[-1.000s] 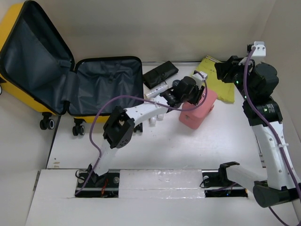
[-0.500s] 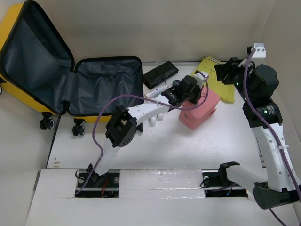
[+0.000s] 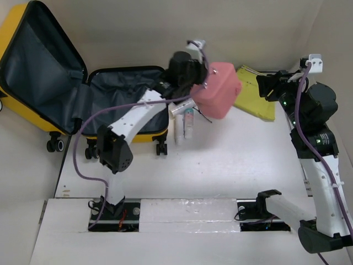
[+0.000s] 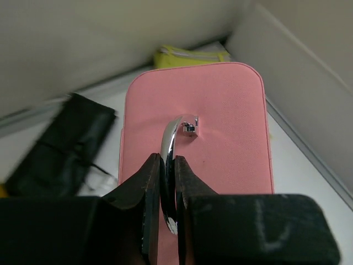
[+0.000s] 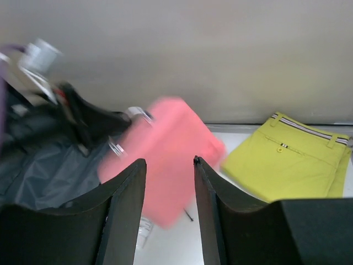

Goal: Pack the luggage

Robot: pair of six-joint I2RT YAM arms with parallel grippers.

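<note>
Pinching the handle [image 4: 172, 132] of the pink case [image 4: 226, 138] tight between left fingers [image 4: 150, 185], above the surface [image 3: 231, 160] beside the luggage [image 3: 110, 94]; right fingers [image 5: 124, 218] apart, empty.

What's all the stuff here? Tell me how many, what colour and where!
luggage: one, yellow with grey lining, open, far left.
pink case: one, pink, in the air beside the luggage.
trousers: one, yellow-green, folded, far right.
pouch: one, black, on the table below the pink case.
small bottles: at least two, whitish, beside the luggage.
left hand: one, black, shut on the pink case's handle.
right hand: one, black, open, near the trousers.
</note>
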